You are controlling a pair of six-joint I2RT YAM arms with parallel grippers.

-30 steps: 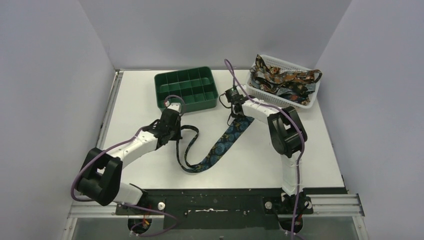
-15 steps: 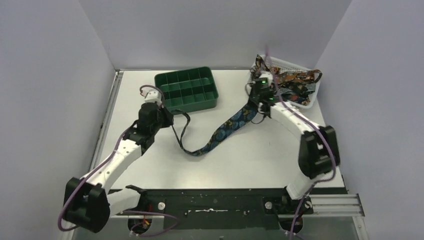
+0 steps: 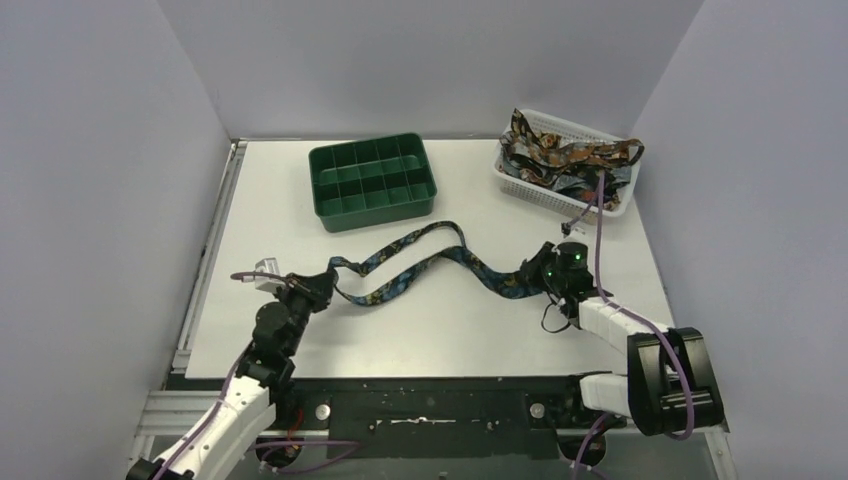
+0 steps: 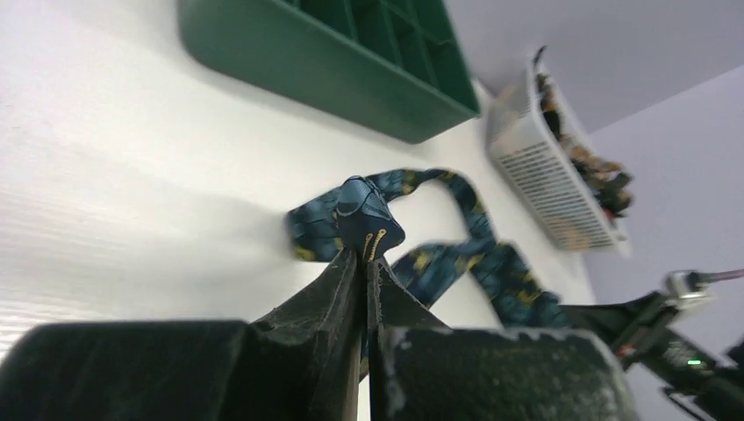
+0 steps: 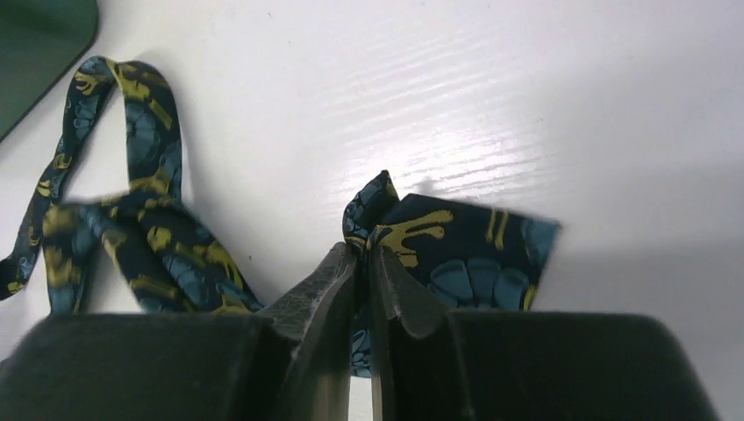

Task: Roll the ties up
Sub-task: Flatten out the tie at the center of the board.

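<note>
Pinching the tie (image 5: 465, 254) at a fold partway along in my left gripper (image 4: 364, 263) and by its wide end in my right gripper (image 5: 361, 259), I am holding it long across mid-frame, ready for rolling.

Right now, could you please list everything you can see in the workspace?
white table: one, white, under everything
green plastic compartment tray: one, dark green, far centre
white mesh plastic basket: one, white, far right corner
patterned ties: several, count unclear, dark with orange and brown, heaped in that basket
patterned navy fabric tie: one, navy with blue and yellow print, lying in loose curves across the middle
left gripper: one, black, near left, shut on a fold partway along the tie
right gripper: one, black, near right, shut on its wide end
</note>
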